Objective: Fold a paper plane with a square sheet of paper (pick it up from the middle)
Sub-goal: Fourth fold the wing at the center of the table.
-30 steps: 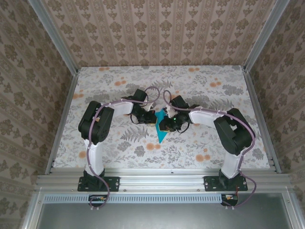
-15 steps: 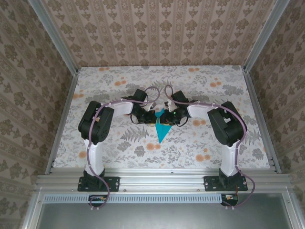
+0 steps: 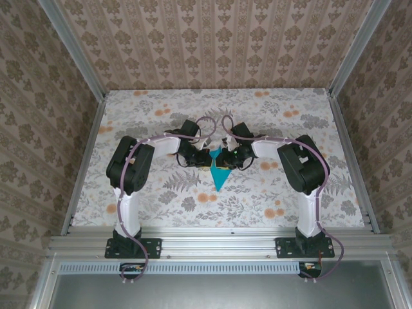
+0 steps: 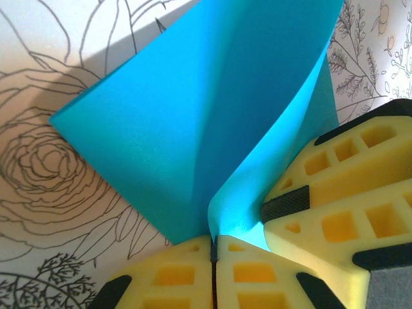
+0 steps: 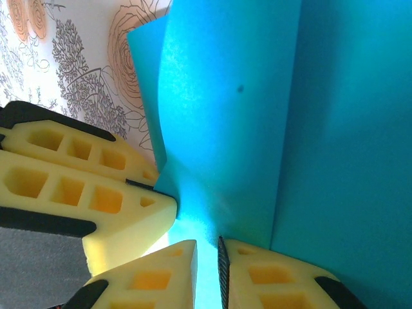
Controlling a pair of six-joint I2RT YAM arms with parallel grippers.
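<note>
The teal-blue sheet of paper (image 3: 221, 175) sits at the table's middle, folded to a point that faces the near edge. My left gripper (image 3: 207, 158) meets it from the left, and in its wrist view the gripper (image 4: 214, 248) is shut on the bottom of a raised crease in the paper (image 4: 193, 116). My right gripper (image 3: 229, 158) comes in from the right. Its jaws (image 5: 207, 257) stand a narrow slit apart, with the paper (image 5: 257, 129) running down between them. Each wrist view also catches the other gripper's yellow fingers (image 4: 335, 187) (image 5: 84, 193) pressed against the same flap.
The table (image 3: 290, 122) wears a floral cloth. Aluminium rails (image 3: 347, 154) and patterned walls close in its left, right and far sides. Both arm bases are bolted to the near rail (image 3: 219, 244). Room lies open on every side of the paper.
The right arm's elbow has swung in towards the centre, and its gripper has shifted slightly back and left with the paper. The left arm has stayed where it was.
</note>
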